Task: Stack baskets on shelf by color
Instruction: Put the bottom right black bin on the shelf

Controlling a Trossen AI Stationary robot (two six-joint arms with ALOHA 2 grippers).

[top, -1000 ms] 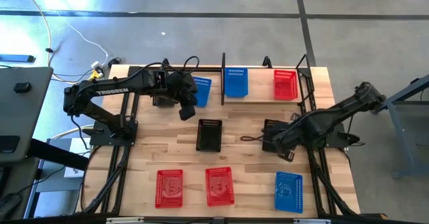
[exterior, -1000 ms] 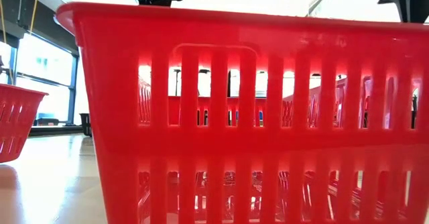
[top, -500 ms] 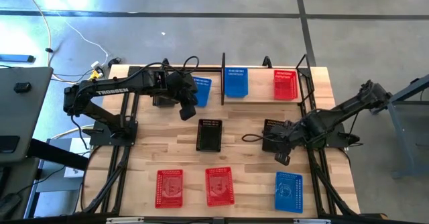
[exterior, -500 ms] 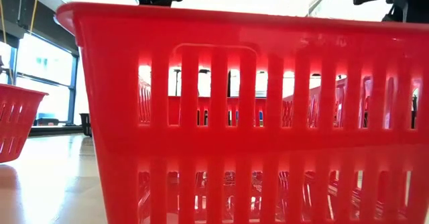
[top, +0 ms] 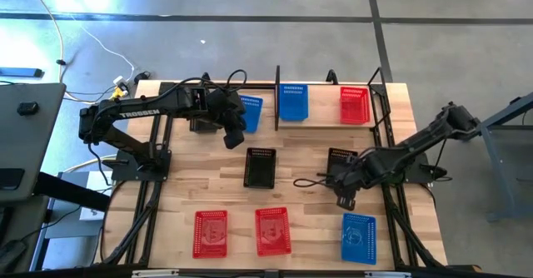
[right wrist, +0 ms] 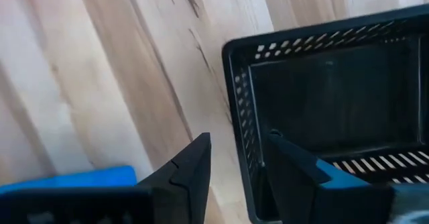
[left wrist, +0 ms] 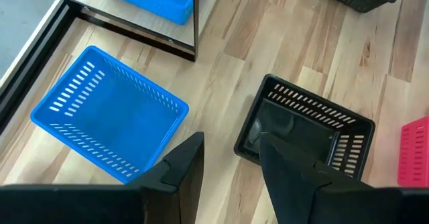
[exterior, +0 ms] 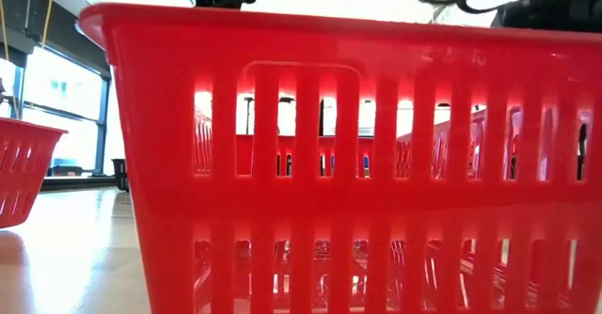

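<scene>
right tool (right wrist: 234, 160) open, straddling black basket (right wrist: 335, 110) wall.

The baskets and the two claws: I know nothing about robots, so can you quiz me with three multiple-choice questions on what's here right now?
1. How many red baskets show from above?
A. two
B. three
C. five

2. Where is the right gripper?
A. over the shelf
B. at the rim of a black basket
C. inside a blue basket

3. What state is the left gripper in?
A. open and empty
B. shut on a blue basket
C. shut on a red basket

Answers:
1 B: two sit at the front and one at the back.
2 B: its fingers straddle that basket's wall.
3 A: its fingers stand apart with only bare wood between them.
</scene>
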